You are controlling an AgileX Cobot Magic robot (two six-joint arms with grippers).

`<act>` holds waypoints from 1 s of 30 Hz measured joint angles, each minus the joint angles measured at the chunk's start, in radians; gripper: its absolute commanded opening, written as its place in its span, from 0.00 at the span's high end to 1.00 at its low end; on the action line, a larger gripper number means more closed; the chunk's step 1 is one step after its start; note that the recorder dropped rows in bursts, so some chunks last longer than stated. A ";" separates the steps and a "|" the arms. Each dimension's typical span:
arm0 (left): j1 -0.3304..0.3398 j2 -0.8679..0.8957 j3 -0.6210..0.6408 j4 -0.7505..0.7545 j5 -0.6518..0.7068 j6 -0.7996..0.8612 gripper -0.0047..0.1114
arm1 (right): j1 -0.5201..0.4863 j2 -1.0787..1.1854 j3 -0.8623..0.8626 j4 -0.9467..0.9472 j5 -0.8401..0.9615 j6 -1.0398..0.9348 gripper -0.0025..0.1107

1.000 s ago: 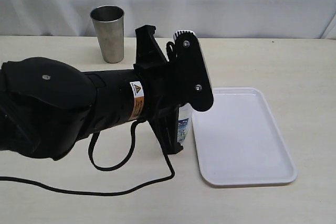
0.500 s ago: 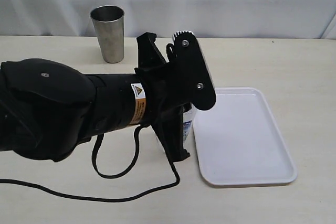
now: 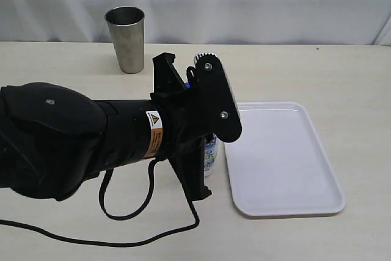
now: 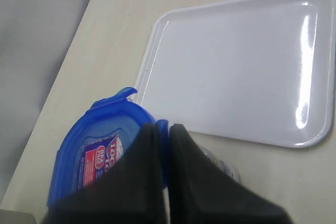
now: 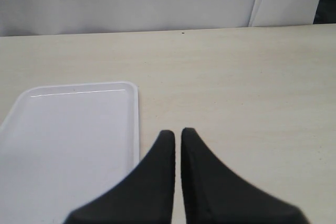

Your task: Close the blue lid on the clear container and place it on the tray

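Observation:
The blue lid (image 4: 94, 150), with its red-and-white sticker, lies over the top of the clear container (image 4: 224, 168); one flap sticks up at its rim. My left gripper (image 4: 163, 126) is shut on a blue flap at the lid's edge. In the exterior view the left arm (image 3: 122, 132) hides most of the container; only the labelled lower part (image 3: 211, 154) shows, just left of the white tray (image 3: 281, 157). A sliver of blue lid (image 3: 189, 73) shows by the gripper body. My right gripper (image 5: 177, 132) is shut on nothing, over the table beside the tray (image 5: 68, 140).
A tapered steel cup (image 3: 126, 38) stands at the back left. A black cable (image 3: 146, 224) from the left arm loops over the table in front. A white curtain closes off the back. The tray (image 4: 236, 66) holds nothing.
The left arm has shifted a little left and down, and the container's visible lower part has moved slightly away from the tray's edge.

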 measured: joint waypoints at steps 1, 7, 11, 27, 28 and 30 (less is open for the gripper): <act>0.000 0.000 0.000 0.000 0.000 0.000 0.96 | 0.000 0.000 0.000 0.000 0.000 0.000 0.94; 0.000 0.000 0.000 0.000 0.002 0.000 0.96 | 0.000 0.000 0.000 0.000 0.000 0.000 0.94; 0.000 0.000 0.000 -0.008 -0.002 0.000 0.96 | 0.000 0.000 0.000 0.000 0.000 0.000 0.94; 0.000 -0.002 0.006 -0.049 -0.063 0.000 0.50 | 0.000 0.000 0.000 0.000 0.000 0.000 0.94; 0.000 -0.005 0.006 -0.059 -0.065 0.000 0.50 | 0.000 0.000 0.000 0.000 0.000 0.000 0.94; 0.000 -0.025 0.006 -0.081 -0.065 0.000 0.50 | 0.000 0.000 0.000 0.000 0.000 0.000 0.94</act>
